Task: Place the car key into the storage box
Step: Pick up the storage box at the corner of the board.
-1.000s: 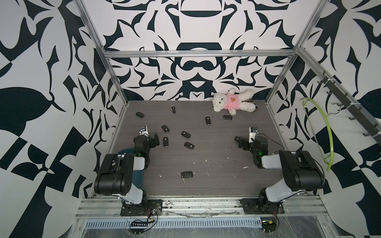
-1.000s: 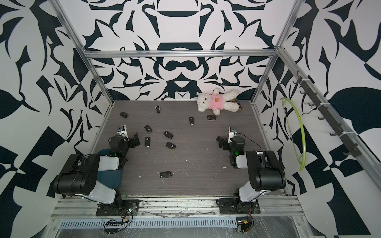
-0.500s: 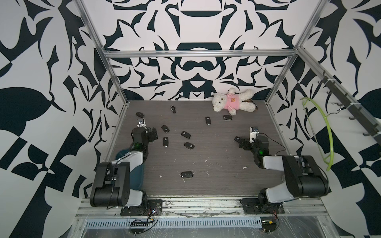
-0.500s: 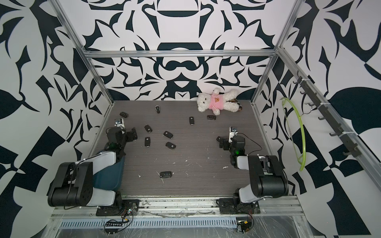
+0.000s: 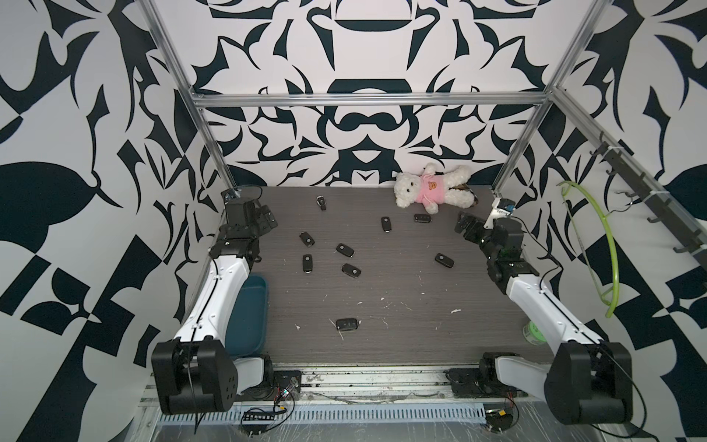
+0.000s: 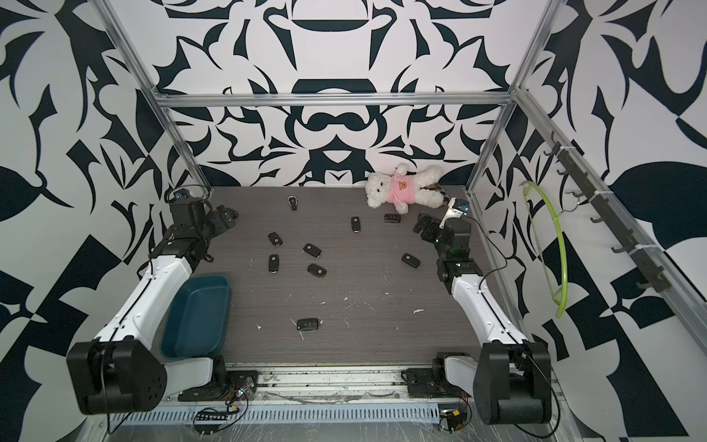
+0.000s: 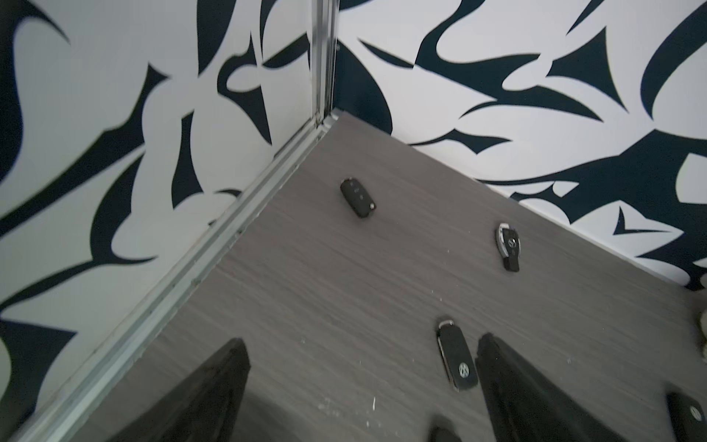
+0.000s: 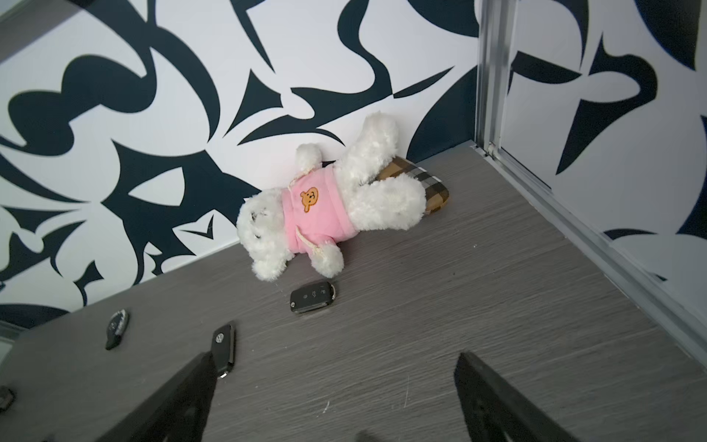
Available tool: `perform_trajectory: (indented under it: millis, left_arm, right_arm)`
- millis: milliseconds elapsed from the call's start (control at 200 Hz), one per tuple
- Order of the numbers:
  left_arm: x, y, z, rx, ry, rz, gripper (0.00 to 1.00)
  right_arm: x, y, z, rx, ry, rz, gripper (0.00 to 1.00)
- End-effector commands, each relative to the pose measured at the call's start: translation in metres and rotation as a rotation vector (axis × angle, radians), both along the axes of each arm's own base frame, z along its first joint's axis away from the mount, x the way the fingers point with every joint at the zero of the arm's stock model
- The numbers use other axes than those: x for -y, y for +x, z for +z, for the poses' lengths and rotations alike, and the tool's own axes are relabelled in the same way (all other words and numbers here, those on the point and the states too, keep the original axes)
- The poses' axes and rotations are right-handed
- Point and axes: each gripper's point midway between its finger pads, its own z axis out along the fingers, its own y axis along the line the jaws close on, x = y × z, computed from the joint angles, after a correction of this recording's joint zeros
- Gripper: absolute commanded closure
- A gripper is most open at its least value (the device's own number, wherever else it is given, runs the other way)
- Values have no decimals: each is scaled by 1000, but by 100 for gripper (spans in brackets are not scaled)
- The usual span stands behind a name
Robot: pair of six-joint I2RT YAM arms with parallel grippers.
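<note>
Jaws on both arms stand wide apart and grip nothing. The left gripper (image 7: 361, 342) hangs above the grey wooden floor (image 7: 344, 275), close to the far left corner of the cell, as a top view also shows. Straight ahead of its jaws, toward that corner, a black key (image 7: 357, 197) lies flat, well clear of both fingers. A badged key (image 7: 457, 359) shows between the fingers, just beside one finger (image 7: 509, 382); I cannot tell whether they touch. Farther ahead and off to the side lies a silver-edged key (image 7: 508, 247).

The storage box (image 6: 195, 317) sits well behind the left jaws, back along the arm toward its base, partly hidden under the white forearm (image 6: 153, 294).

The right gripper (image 8: 334, 358) hangs near the far right corner. Ahead of its jaws a flip key (image 8: 313, 296) lies on the floor. Just past it a white teddy bear (image 8: 325, 214) in a pink shirt lies against the back wall, its legs over a plaid pouch (image 8: 421, 187). A second badged key (image 8: 223, 350) lies beside one fingertip (image 8: 199, 382), its end hidden behind that tip.

Well behind both sets of jaws, toward the front rail, a lone key (image 5: 347, 324) lies among white crumbs. One more key (image 5: 443, 260) lies behind the right jaws, near that arm's wrist.
</note>
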Motion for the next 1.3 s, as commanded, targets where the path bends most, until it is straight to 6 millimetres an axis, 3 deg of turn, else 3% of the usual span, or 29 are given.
perform_trajectory:
  millis: [0, 155, 270, 435, 570, 750, 900, 1175, 1295]
  left_arm:
    - [7, -27, -2, -16, -72, -2, 1]
    - [1, -61, -23, -163, -83, 53, 1]
    - [1, -90, -47, -253, -135, 108, 0]
    - [-1, -133, -84, -368, -219, 228, 1]
    - [8, -152, -116, -466, -289, 253, 1]
    - [35, -150, -144, -529, -420, 180, 3]
    - [60, -146, -161, -574, -482, 101, 4]
    - [88, -115, -153, -555, -436, 17, 9]
    - [92, -116, -155, -593, -359, 0, 11]
  right_arm:
    - [-3, -1, -2, -65, 109, -27, 0]
    - [-31, 7, -3, -113, 144, 115, 0]
    - [-59, 6, -8, -148, 73, 193, 0]
    - [-106, 4, -11, -176, 25, 320, 0]
    - [-146, 0, -12, -197, -1, 442, 0]
    - [-186, -7, -13, -216, -17, 565, 0]
    - [-200, -10, -18, -243, -14, 599, 0]
    - [-212, -16, -23, -260, -19, 614, 0]
    - [-214, -18, -24, -263, -21, 613, 0]
